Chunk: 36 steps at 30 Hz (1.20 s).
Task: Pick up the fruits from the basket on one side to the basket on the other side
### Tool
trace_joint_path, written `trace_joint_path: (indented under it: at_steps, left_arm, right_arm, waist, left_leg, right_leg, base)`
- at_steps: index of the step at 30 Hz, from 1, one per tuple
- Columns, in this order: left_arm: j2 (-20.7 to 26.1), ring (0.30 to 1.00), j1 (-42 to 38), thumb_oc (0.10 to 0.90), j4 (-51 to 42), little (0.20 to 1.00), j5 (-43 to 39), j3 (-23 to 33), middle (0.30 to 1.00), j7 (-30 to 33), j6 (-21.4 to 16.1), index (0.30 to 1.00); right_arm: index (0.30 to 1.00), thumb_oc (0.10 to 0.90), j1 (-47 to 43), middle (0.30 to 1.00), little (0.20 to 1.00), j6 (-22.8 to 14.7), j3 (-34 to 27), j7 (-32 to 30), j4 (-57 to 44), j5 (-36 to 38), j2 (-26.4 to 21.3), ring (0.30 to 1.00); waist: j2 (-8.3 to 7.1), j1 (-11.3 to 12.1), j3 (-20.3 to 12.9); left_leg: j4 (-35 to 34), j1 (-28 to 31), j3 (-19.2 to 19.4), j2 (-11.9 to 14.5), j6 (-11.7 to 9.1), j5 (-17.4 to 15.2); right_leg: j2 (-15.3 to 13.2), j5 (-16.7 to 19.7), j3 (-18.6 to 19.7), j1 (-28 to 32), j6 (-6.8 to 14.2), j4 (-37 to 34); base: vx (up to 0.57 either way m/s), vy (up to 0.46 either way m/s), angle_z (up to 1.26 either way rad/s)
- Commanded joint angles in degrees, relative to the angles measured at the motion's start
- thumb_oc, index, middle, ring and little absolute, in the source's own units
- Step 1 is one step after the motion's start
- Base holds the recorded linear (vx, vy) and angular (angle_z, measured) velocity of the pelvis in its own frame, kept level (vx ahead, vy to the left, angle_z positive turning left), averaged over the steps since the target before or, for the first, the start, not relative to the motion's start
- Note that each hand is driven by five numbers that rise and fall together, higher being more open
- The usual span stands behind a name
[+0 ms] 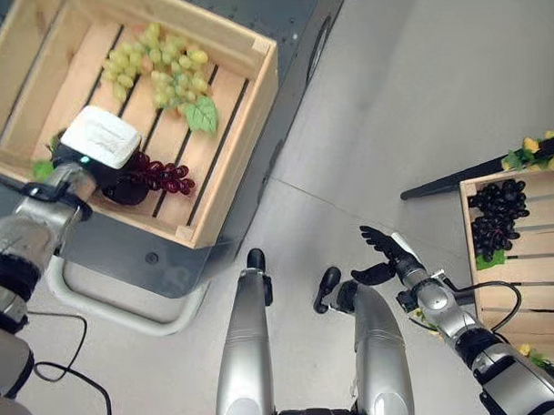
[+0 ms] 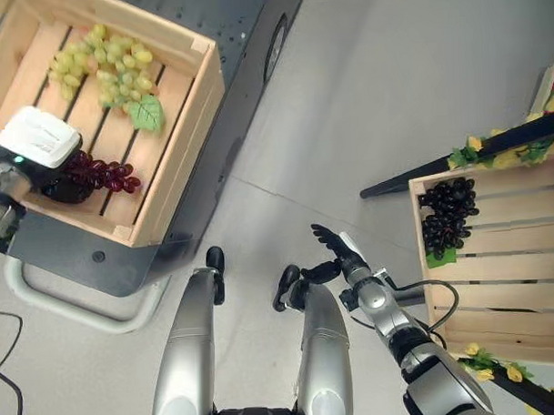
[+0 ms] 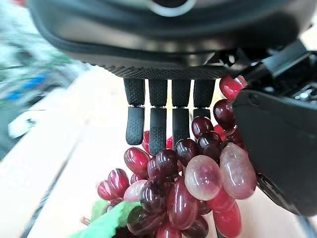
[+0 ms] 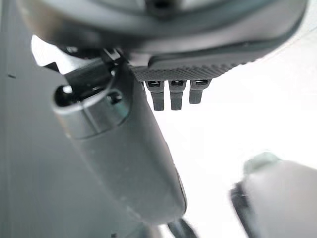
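A bunch of red grapes (image 1: 167, 178) lies on the slats of the wooden crate (image 1: 240, 127) at the left, near its front wall. My left hand (image 1: 100, 141) is lowered over that bunch. In the left wrist view its fingers (image 3: 158, 124) hang nearly straight behind the red grapes (image 3: 183, 193), with the thumb on the other side, and the hand is closed around them. A green grape bunch (image 1: 158, 66) with a leaf lies further back in the same crate. At the right, a second crate (image 1: 526, 294) holds black grapes (image 1: 496, 220). My right hand (image 1: 388, 249) hovers open over the floor.
The left crate rests on a dark stand with a pale tube frame (image 1: 117, 309) at floor level. A black bar with yellow flowers and leaves (image 1: 530, 149) runs behind the right crate. Grey floor lies between the two crates.
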Motion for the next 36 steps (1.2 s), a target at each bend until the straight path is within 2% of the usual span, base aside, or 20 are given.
trace_joint_path:
  at_steps: [1, 2, 5, 6, 9, 13, 14, 15, 19, 21, 29, 33, 34, 36]
  left_arm:
    - [-0.5, 0.3, -0.6, 0.4, 3.2, 0.3, -15.2, 14.8, 0.3, 10.4, -2.4, 0.3]
    - [-1.5, 0.3, 0.6, 0.4, 3.6, 0.3, -17.6, 17.0, 0.3, 9.8, -4.4, 0.3]
    - [-3.4, 0.3, 3.2, 0.4, 2.2, 0.3, -20.2, 21.1, 0.3, 8.0, -5.9, 0.3]
    - [-4.5, 0.3, 4.6, 0.4, 0.8, 0.3, -24.3, 23.7, 0.3, 6.6, -6.4, 0.3]
    - [-6.0, 0.3, 6.5, 0.4, -0.6, 0.3, -29.3, 27.1, 0.3, 4.7, -6.1, 0.3]
    - [-8.1, 0.3, 10.1, 0.4, -4.4, 0.3, -38.2, 31.8, 0.3, 2.2, -4.7, 0.3]
    - [-8.1, 0.3, 10.1, 0.4, -4.5, 0.3, -38.2, 31.8, 0.3, 2.2, -4.7, 0.3]
    - [-9.2, 0.3, 11.2, 0.4, -5.8, 0.3, -43.1, 33.5, 0.3, 1.0, -5.1, 0.3]
    - [-11.9, 0.3, 14.0, 0.4, -9.5, 0.3, -52.4, 37.8, 0.3, -3.7, -6.3, 0.3]
    - [-12.8, 0.3, 14.1, 0.4, -10.6, 0.3, -54.9, 39.0, 0.3, -6.1, -6.5, 0.3]
    - [-13.9, 0.3, 12.0, 0.4, -13.2, 0.3, -61.6, 38.2, 0.3, -12.6, -8.5, 0.3]
    - [-15.4, 0.3, 8.7, 0.4, -14.1, 0.3, -71.4, 36.8, 0.3, -17.2, -8.8, 0.3]
    - [-17.1, 0.3, 7.8, 0.4, -15.1, 0.3, -75.4, 36.5, 0.3, -19.1, -8.5, 0.3]
    - [-19.4, 0.3, 7.4, 0.4, -17.4, 0.3, -78.2, 36.3, 0.3, -20.4, -7.7, 0.3]
  right_arm:
    - [0.9, 0.8, 2.5, 0.9, 0.9, -2.3, -4.4, -3.4, -6.0, 2.7, -2.6, 0.9]
    - [0.9, 0.8, 3.0, 0.9, 0.9, -2.0, -4.5, -3.4, -6.7, 2.8, -2.0, 0.9]
    - [0.9, 0.8, 3.6, 0.9, 0.9, -1.5, -4.9, -2.5, -7.1, 3.1, -1.2, 0.9]
    - [0.9, 0.8, 4.1, 0.9, 0.9, -1.4, -5.1, -2.0, -7.3, 3.0, -0.8, 0.9]
    - [0.9, 0.8, 4.8, 0.9, 0.9, -1.4, -5.5, -1.7, -8.5, 3.5, -0.6, 0.9]
    - [0.9, 0.8, 6.7, 0.9, 0.9, 0.0, -6.5, -1.2, -13.1, 4.1, -0.8, 0.9]
    - [0.9, 0.8, 6.7, 0.9, 0.9, 0.0, -6.5, -1.2, -13.1, 4.1, -0.8, 0.9]
    - [0.9, 0.8, 7.6, 0.9, 0.9, 0.1, -6.8, 0.1, -14.2, 6.2, -0.4, 0.9]
    - [0.9, 0.8, 9.6, 0.9, 0.9, 0.6, -7.4, 6.0, -18.1, 9.2, 0.2, 0.9]
    - [0.9, 0.8, 10.2, 0.9, 0.9, 2.0, -7.2, 8.6, -20.3, 9.4, 0.2, 0.9]
    - [0.9, 0.8, 7.6, 0.9, 0.9, 3.3, -7.5, 9.2, -28.0, 14.1, 0.0, 0.9]
    - [0.9, 0.8, 6.2, 0.9, 0.9, 3.5, -7.0, 8.5, -30.2, 14.9, 1.3, 0.9]
    - [0.9, 0.8, 5.7, 0.9, 0.9, 3.7, -6.9, 8.7, -31.0, 14.5, 1.7, 0.9]
    - [0.9, 0.8, 4.6, 0.9, 0.9, 4.5, -6.7, 8.7, -32.8, 13.5, 1.7, 0.9]
  waist:
    - [3.23, 1.0, -0.7]
    - [3.19, 0.9, -0.7]
    - [3.52, 0.9, -0.7]
    - [3.94, 0.9, -0.7]
    - [4.56, 0.7, -0.8]
    - [5.06, 0.3, -3.5]
    - [5.08, 0.2, -3.5]
    - [5.21, 0.1, -4.3]
    - [5.22, -0.2, -6.6]
    - [5.19, -0.4, -7.9]
    - [5.7, -1.1, -12.5]
    - [6.23, -1.6, -15.2]
    - [6.35, -1.8, -16.1]
    - [6.39, -2.0, -17.2]
  left_leg:
    - [-7.5, 10.0, 3.0, -3.4, 3.2, -2.6]
    - [-8.2, 11.4, 2.9, -3.5, 3.2, -2.5]
    - [-10.1, 15.4, 2.7, -3.9, 3.1, -2.2]
    - [-11.5, 18.4, 2.6, -4.2, 3.1, -2.1]
    - [-12.8, 22.0, 2.5, -4.5, 3.3, -2.2]
    - [-13.9, 25.9, 2.2, -5.0, 3.4, -3.1]
    - [-13.9, 25.9, 2.2, -5.0, 3.4, -3.0]
    - [-14.5, 27.5, 2.1, -5.1, 3.4, -3.3]
    - [-17.8, 31.8, 2.2, -5.1, 3.3, -3.2]
    - [-19.4, 33.5, 2.2, -5.2, 3.1, -3.0]
    - [-27.1, 40.1, 1.6, -5.7, 2.4, -1.1]
    - [-30.2, 42.2, 1.6, -6.0, 2.1, -0.2]
    - [-31.2, 42.9, 1.5, -6.1, 1.9, 0.1]
    - [-32.5, 43.7, 1.3, -6.2, 1.7, 0.4]
  right_leg:
    - [1.0, 2.6, 0.6, 7.7, -0.5, -3.8]
    - [1.1, 2.6, 0.8, 9.0, -0.5, -4.4]
    - [1.2, 2.7, 1.4, 12.4, -0.4, -6.3]
    - [1.2, 3.0, 1.7, 15.0, -0.2, -7.8]
    - [1.1, 3.4, 2.1, 18.4, 0.2, -9.7]
    - [1.1, 3.6, 1.9, 22.9, 0.2, -13.2]
    - [1.2, 3.6, 1.9, 23.0, 0.2, -13.3]
    - [1.1, 3.7, 1.8, 24.6, 0.2, -14.2]
    - [1.3, 4.5, 1.9, 28.6, 0.9, -17.6]
    - [1.5, 4.9, 1.8, 30.6, 1.3, -19.9]
    - [2.8, 7.3, 2.2, 37.1, 2.4, -28.6]
    - [3.4, 8.4, 2.2, 39.3, 2.6, -32.3]
    - [3.7, 8.8, 2.2, 40.1, 2.6, -33.7]
    - [4.0, 9.3, 2.3, 41.1, 2.5, -35.6]
  base:
    - [0.01, -0.045, -0.1]
    - [0.02, -0.034, -0.05]
    - [0.02, -0.016, -0.01]
    - [0.05, -0.009, -0.07]
    - [0.04, -0.013, -0.17]
    - [0.06, -0.023, -0.06]
    - [0.05, -0.052, -0.04]
    - [0.05, -0.05, -0.04]
    - [0.08, -0.075, -0.03]
    - [0.09, -0.098, 0.0]
    - [0.08, -0.101, -0.01]
    - [0.06, -0.074, -0.05]
    - [0.05, -0.082, -0.1]
    - [0.04, -0.089, -0.03]
